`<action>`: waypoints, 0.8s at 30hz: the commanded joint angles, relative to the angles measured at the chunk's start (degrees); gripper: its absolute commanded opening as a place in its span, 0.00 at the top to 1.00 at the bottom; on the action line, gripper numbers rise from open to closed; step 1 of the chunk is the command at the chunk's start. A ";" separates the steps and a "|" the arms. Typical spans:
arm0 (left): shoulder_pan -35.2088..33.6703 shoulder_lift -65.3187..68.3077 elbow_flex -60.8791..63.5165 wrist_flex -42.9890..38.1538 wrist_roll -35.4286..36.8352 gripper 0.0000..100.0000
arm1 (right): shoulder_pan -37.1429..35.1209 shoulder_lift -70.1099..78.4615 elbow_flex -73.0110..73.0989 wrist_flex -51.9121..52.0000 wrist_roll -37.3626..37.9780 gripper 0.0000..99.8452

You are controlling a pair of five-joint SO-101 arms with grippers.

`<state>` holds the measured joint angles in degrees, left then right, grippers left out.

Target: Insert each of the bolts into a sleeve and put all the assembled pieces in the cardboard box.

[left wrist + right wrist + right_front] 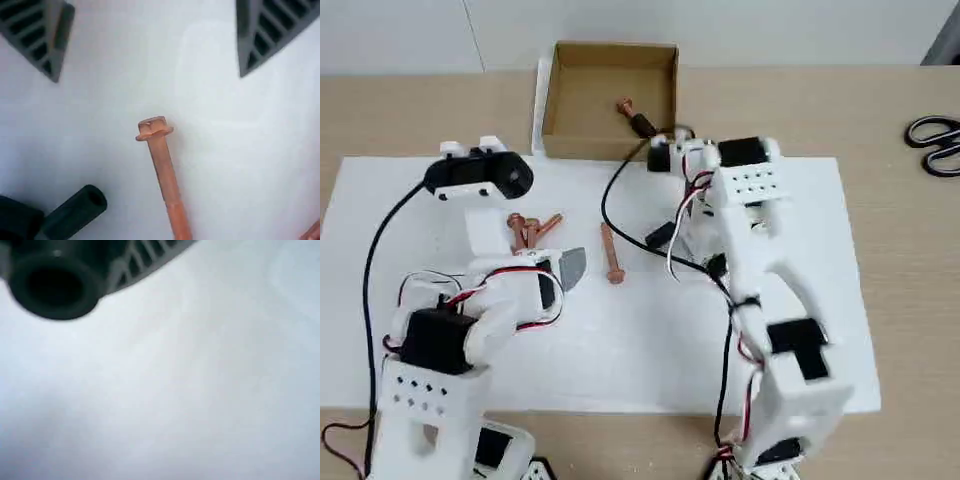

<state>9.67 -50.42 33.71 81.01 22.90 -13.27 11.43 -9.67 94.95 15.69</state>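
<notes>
On the white sheet between the arms, the lone bolt lies flat, its head end toward the left gripper, whose wide-spread jaws sit just short of that head, while the right gripper nearby clamps a black sleeve.

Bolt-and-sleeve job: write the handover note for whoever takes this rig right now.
Left tool: open, by a lone bolt lying on the white sheet.
Right tool: shut on a black sleeve, above the sheet.
Other bolts: loose in a cluster on the sheet near the left arm.
Done: one assembled piece lies in the cardboard box.
Left: sleeve the loose bolts, then box each piece.
</notes>
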 commanded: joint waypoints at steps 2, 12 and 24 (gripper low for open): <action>-0.35 1.85 -2.77 0.26 -0.26 0.78 | 1.80 -11.21 -2.11 1.19 0.88 0.99; -10.29 29.19 -20.35 5.45 -0.53 0.78 | 6.64 -12.35 -0.53 1.19 0.88 1.00; -21.01 58.20 -37.41 8.79 -4.75 0.78 | 6.55 -12.18 0.35 0.92 0.79 1.00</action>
<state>-10.99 4.88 0.31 88.84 17.27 -7.12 2.29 -8.88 95.82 15.69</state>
